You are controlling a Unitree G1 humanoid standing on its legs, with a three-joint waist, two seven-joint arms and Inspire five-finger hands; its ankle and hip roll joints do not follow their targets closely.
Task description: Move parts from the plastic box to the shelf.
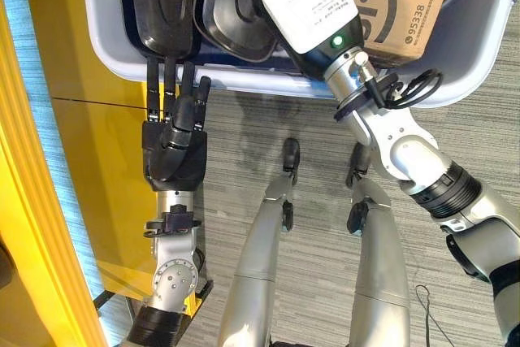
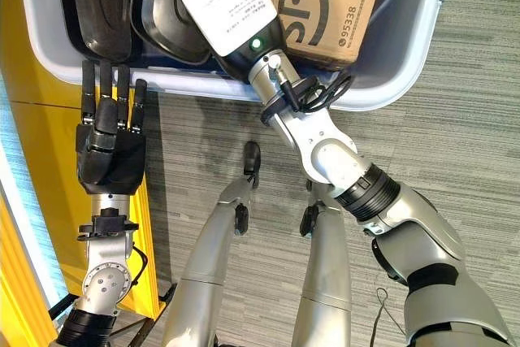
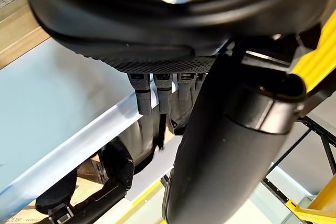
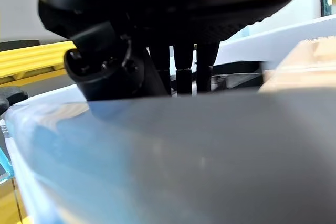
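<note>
Parts not yet lifted from the plastic box (image 1: 475, 54).
Left hand (image 1: 175, 148) is held flat and empty at the rim; right hand (image 4: 157, 51) is lowered inside, its grip unreadable; black parts (image 1: 166, 2) are left within.

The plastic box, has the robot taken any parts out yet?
Not that I can see. Black parts lie in the plastic box beside a cardboard carton. The left hand, fingers straight, holds nothing at the rim. The right hand reaches inside. All the moving is left.

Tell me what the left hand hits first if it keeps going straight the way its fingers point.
Probably the plastic box's near rim: the left hand's straight fingertips sit at it. Beyond lie black parts; height is unclear.
</note>
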